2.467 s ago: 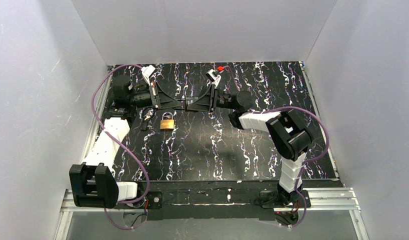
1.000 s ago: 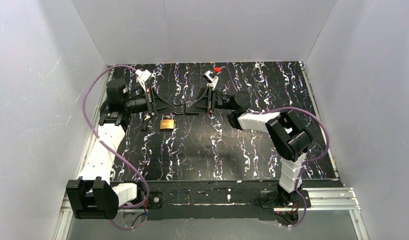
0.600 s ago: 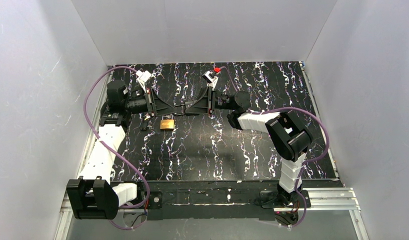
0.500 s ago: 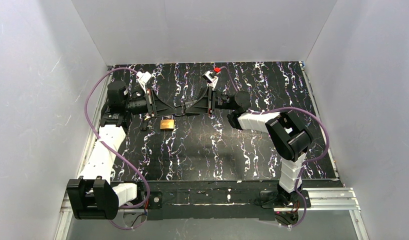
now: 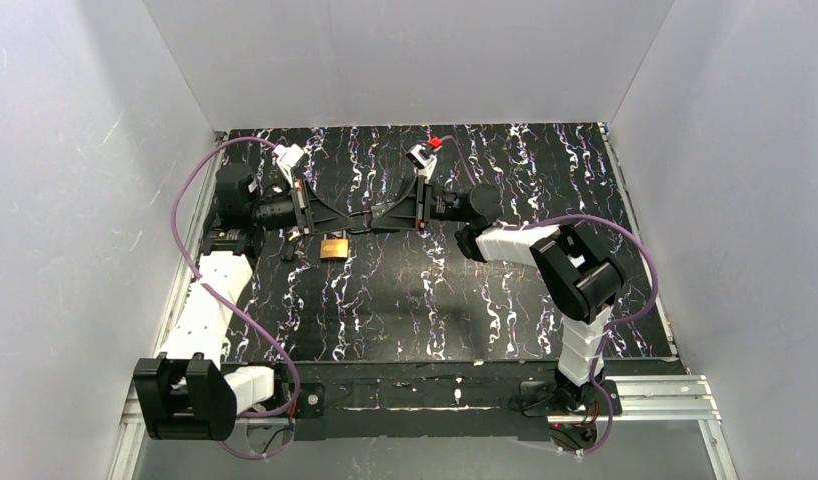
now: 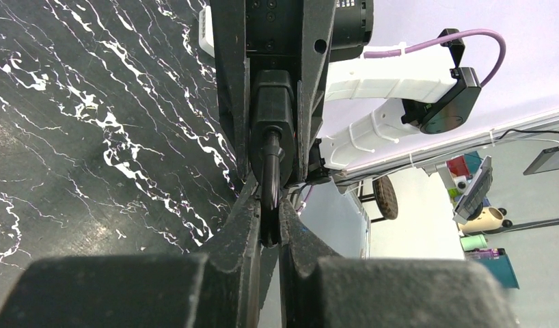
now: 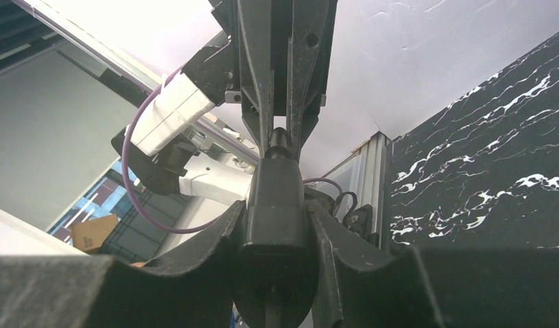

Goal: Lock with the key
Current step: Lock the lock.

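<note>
The brass padlock [image 5: 333, 247] with its silver shackle lies flat on the black marbled table, just in front of both grippers and touched by neither. My left gripper [image 5: 356, 213] and right gripper [image 5: 374, 214] meet tip to tip above the table. In the left wrist view my left gripper [image 6: 268, 205] is shut on a thin dark shackle [image 6: 270, 164]. The shackle runs into the body of a small black padlock [image 6: 271, 102]. In the right wrist view my right gripper [image 7: 277, 208] is shut on that black padlock [image 7: 277, 198], with the left fingers [image 7: 255, 82] just beyond it.
Small dark bits [image 5: 296, 233] lie on the table left of the brass padlock. White walls close in the table on three sides. The metal rail [image 5: 425, 398] with the arm bases runs along the near edge.
Since 2.5 s ago my left arm has drawn back slightly left, its gripper still meeting the right one. Over the last second both grippers have barely moved. The brass padlock has stayed put.
</note>
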Action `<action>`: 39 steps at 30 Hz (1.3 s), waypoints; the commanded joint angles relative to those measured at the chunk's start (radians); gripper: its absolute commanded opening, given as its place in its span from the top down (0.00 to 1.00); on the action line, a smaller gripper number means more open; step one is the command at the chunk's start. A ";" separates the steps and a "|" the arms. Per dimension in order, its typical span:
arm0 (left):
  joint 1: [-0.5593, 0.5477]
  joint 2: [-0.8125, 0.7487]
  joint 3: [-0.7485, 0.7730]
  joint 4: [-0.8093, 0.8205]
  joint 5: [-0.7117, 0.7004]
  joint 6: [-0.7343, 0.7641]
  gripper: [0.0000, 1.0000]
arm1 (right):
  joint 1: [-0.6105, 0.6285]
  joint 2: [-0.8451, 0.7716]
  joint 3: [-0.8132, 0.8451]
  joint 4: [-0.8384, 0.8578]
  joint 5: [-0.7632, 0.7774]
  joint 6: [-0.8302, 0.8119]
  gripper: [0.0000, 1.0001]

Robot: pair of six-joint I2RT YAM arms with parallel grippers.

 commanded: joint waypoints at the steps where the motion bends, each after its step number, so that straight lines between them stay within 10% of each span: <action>1: -0.049 0.005 0.034 0.030 -0.059 0.015 1.00 | 0.059 -0.051 0.013 0.117 0.002 -0.040 0.99; 39: -0.330 0.225 0.141 0.051 -0.116 0.065 1.00 | 0.154 0.023 0.051 0.112 0.016 -0.034 0.99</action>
